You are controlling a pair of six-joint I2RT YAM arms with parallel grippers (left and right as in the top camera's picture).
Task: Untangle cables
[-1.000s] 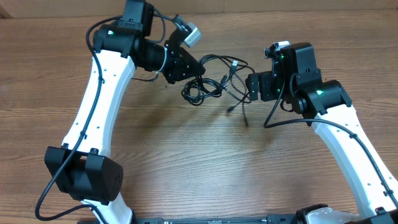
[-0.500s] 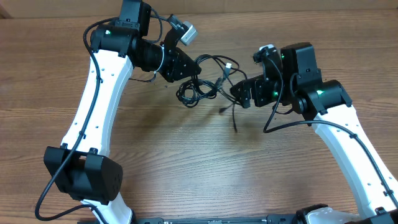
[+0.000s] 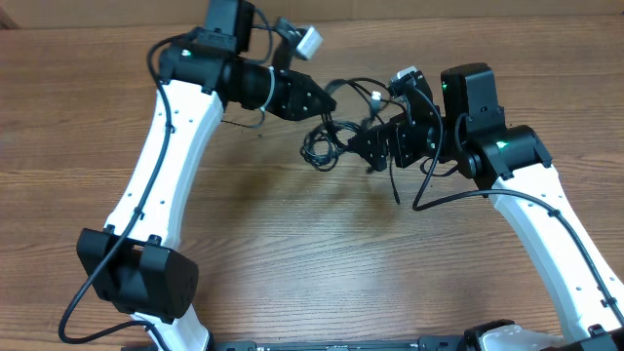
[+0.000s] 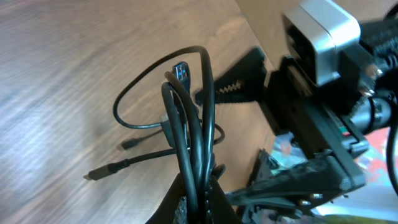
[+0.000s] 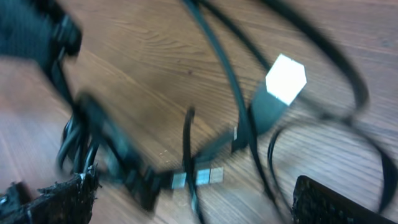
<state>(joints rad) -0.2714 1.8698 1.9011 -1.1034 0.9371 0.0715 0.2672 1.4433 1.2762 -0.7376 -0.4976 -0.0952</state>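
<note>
Over the table (image 3: 292, 263), left hand (image 3: 330, 101) pinches cables (image 3: 322, 146), right hand (image 3: 361, 146) alongside.

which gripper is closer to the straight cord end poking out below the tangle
Right. The right gripper sits right beside the straight cord end; the left gripper is on the far side, clamped on the cables.
</note>
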